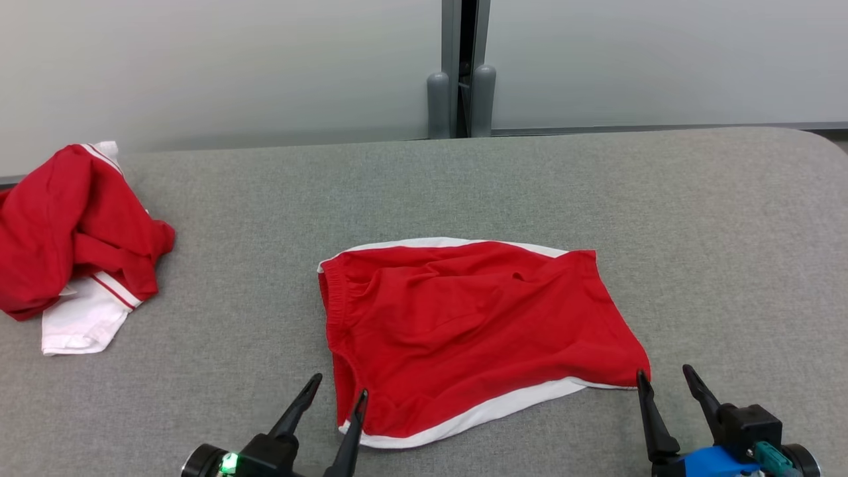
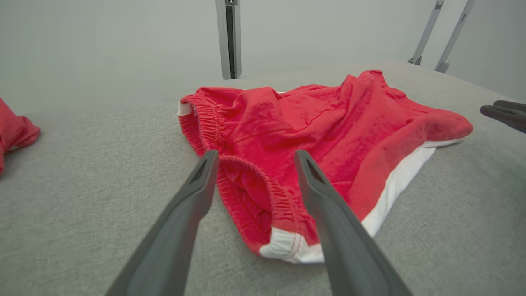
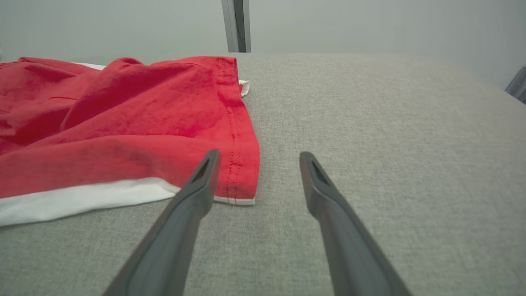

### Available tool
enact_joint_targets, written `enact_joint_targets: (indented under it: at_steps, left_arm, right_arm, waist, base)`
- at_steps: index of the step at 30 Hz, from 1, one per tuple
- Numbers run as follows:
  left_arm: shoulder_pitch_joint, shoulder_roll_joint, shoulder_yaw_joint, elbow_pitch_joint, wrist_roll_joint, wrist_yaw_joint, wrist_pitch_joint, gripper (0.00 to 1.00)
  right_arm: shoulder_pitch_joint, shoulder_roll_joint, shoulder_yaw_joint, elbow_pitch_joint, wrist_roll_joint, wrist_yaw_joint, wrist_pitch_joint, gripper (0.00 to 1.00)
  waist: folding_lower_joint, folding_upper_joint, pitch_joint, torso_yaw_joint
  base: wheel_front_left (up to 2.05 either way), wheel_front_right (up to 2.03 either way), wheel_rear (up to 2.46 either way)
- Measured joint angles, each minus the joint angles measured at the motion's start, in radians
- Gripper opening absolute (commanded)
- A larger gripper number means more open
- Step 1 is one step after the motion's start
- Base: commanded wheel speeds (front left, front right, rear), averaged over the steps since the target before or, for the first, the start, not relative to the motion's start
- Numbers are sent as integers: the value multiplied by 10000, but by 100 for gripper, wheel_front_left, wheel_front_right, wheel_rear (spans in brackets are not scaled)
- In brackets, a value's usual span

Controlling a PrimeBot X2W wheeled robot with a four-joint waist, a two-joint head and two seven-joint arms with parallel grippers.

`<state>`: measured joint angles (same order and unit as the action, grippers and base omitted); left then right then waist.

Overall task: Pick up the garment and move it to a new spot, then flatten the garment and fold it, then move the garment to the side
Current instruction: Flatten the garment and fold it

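Head view: red shorts lie spread but rumpled at the middle of the grey padded table, with white trim along their near and far edges. A second red-and-white heap sits well apart at the table's left end.

Left wrist view adds the gathered elastic waistband, which runs up between the fingers of my left pincer. A white corner lies just below them.

Right wrist view gives the other end: a stitched leg hem. Its near corner is just beside one finger of my right pincer, and the other finger is over bare table.

Both pincers are spread wide and hold nothing. One left finger crosses the shorts' edge; I cannot tell whether it touches. Same doubt at the right corner.
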<state>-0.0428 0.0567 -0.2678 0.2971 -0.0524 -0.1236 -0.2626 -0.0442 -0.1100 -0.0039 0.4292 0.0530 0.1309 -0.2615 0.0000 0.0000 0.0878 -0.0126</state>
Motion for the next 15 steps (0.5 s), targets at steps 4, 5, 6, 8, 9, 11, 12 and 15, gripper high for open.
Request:
enact_joint_targets:
  at_steps: [4,5,6,8,9,11,12,15]
  left_arm:
    - [-229,96,-481,506,-77,-25,0,100]
    - [-272,128,-614,635,-82,-27,-2,100]
    - [-323,155,-725,784,-94,-27,0,100]
    - [-417,198,-915,972,-167,-33,0,100]
    - [-444,205,-988,1081,-188,-38,0,100]
    - [-486,232,-1108,1273,-263,-40,0,100]
    - [-529,255,-1202,1396,-288,-40,-2,100]
    - [-651,286,-1478,1651,-424,-40,-2,100]
  right_arm:
    - [-342,-36,132,483,96,0,0,100]
    - [-406,-48,178,608,102,0,-2,100]
    - [-470,-56,211,727,107,0,0,100]
    - [-610,-52,265,932,174,0,0,100]
    - [-683,-48,288,1030,194,0,-2,100]
    - [-798,-44,332,1214,217,0,0,100]
    - [-852,-31,372,1337,249,0,-2,100]
    - [-995,-4,506,1666,337,0,0,100]
  waist:
    - [0,0,205,56]
    - [0,0,252,70]
    - [1,0,295,83]
    - [1,0,369,99]
    - [0,0,399,103]
    - [0,0,455,107]
    - [0,0,482,107]
    - [0,0,569,103]
  base:
    - [0,0,0]
    - [0,0,0]
    - [0,0,0]
    - [0,0,0]
    - [0,0,0]
    - [0,0,0]
    - [0,0,0]
    - [0,0,0]
